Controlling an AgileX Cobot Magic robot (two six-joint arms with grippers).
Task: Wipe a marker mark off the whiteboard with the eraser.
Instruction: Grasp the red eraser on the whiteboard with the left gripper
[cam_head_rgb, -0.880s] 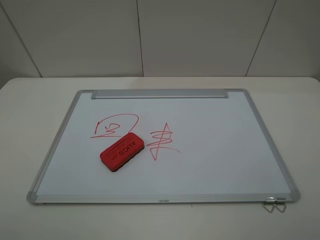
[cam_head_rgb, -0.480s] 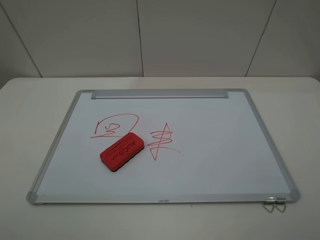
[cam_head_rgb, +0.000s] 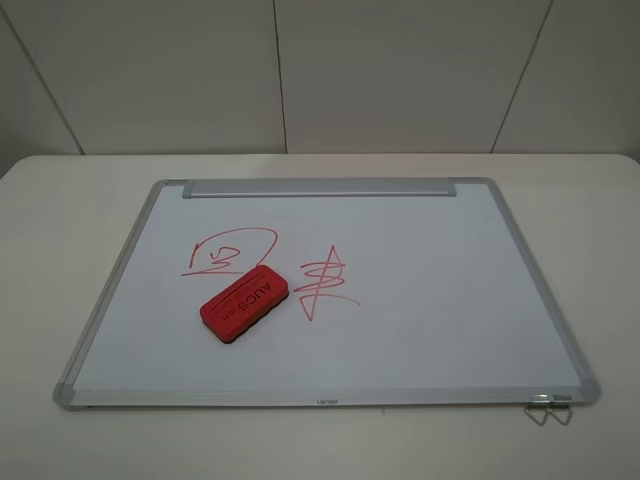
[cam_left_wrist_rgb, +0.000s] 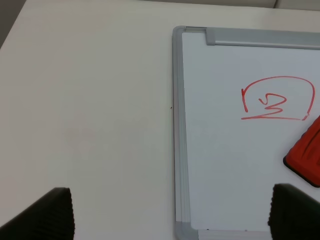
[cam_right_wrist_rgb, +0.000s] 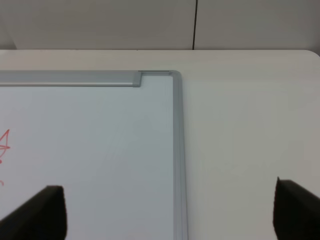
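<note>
1. No change is seen since the earlier views: the eraser (cam_head_rgb: 245, 303), the mark (cam_head_rgb: 230, 252) and the board (cam_head_rgb: 420, 330) lie exactly as they did, and no arm has entered the high view.
2. The eraser is found flat on the board, just beside the mark's near side, with the spiky scribble (cam_head_rgb: 322, 283) close on its other side.
3. Its long axis is set diagonally, from near-left to far-right.
4. The left gripper (cam_left_wrist_rgb: 172, 215) is held with jaws wide apart and empty; the right gripper (cam_right_wrist_rgb: 170, 212) likewise.
5. The eraser is caught only at the edge of the left wrist view, inward of the left gripper; it is absent from the right wrist view.
6. The left arm is therefore judged nearer. The wrist would need turning so that the eraser is spanned across its short side.
</note>
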